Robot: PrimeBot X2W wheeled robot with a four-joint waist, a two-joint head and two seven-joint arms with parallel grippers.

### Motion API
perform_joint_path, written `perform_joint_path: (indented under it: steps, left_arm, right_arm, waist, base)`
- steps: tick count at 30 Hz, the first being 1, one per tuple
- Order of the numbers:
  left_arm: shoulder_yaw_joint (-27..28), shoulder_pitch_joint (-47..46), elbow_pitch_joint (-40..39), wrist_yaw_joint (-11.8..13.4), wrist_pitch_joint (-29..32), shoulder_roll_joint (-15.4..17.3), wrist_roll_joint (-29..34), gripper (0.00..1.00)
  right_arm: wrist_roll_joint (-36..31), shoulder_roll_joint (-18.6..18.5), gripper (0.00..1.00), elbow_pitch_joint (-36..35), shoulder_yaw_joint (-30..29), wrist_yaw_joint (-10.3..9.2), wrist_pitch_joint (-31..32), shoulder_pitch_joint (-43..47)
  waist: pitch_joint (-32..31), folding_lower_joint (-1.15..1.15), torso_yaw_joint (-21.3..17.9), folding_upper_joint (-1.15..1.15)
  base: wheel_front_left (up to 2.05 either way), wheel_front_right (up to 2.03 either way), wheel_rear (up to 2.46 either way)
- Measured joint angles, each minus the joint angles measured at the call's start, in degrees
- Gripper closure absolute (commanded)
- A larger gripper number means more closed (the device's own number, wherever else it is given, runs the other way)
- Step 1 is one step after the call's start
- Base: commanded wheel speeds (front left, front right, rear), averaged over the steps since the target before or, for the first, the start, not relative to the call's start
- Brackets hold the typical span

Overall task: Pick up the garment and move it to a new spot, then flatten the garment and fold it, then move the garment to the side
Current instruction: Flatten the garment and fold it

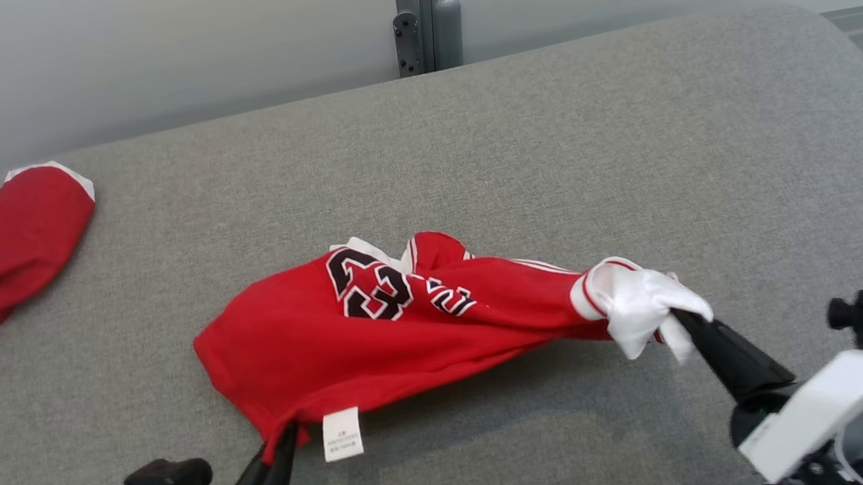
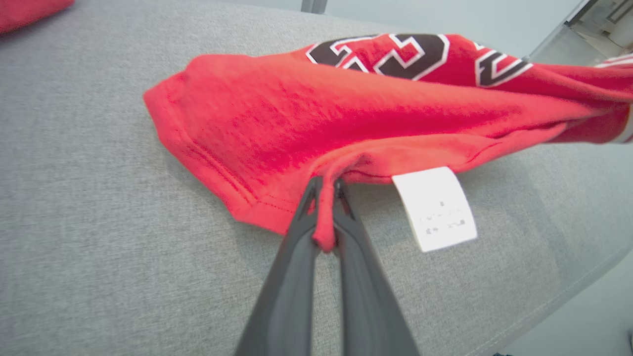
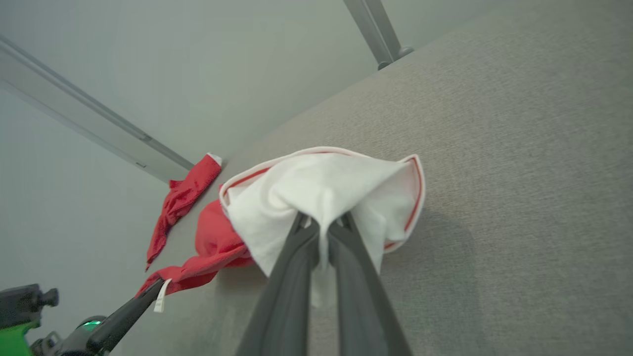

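With garment stretched across middle of worktop, left hand pinched shut on near hem beside label, right hand pinched shut on white sleeve at right: raise both ends evenly, keep cloth taut, avoid dragging.

Soft even light, faint shadows, wide-angle distortion

Head looks down; both wrist views closely share the garment.
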Motion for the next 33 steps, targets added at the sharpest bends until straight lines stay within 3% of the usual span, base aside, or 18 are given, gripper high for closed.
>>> perform_joint_path:
  steps: [5,11,25,33]
  left_arm:
    - [5.4,4.5,-20.5,2.5,6.4,4.0,-3.7,1.0]
    - [8.9,6.4,-33.3,4.9,10.4,5.1,-7.0,1.0]
    - [18.5,8.1,-41.7,6.7,10.6,6.9,-11.9,1.0]
    - [21.9,1.3,-41.5,5.5,14.2,12.3,-15.7,1.0]
  right_arm:
    - [16.4,-3.8,1.0,-13.8,-11.1,0.0,7.3,5.5]
    - [28.8,-3.5,1.0,-18.8,-21.7,0.01,12.7,6.3]
    - [41.6,-3.8,1.0,-21.5,-32.2,0.15,20.6,6.2]
    - [43.9,-6.1,1.0,-20.7,-33.4,0.15,22.9,0.8]
  waist:
    - [-2.4,0.0,-1.1,0.0]
    - [-4.4,0.0,-3.2,0.0]
    - [-2.7,0.0,-7.4,0.0]
    - [1.1,0.0,-8.9,0.0]
  base:
    - [0.0,0.0,0.0]
    - [0.0,0.0,0.0]
    - [0.0,0.0,0.0]
    - [0.0,0.0,0.0]
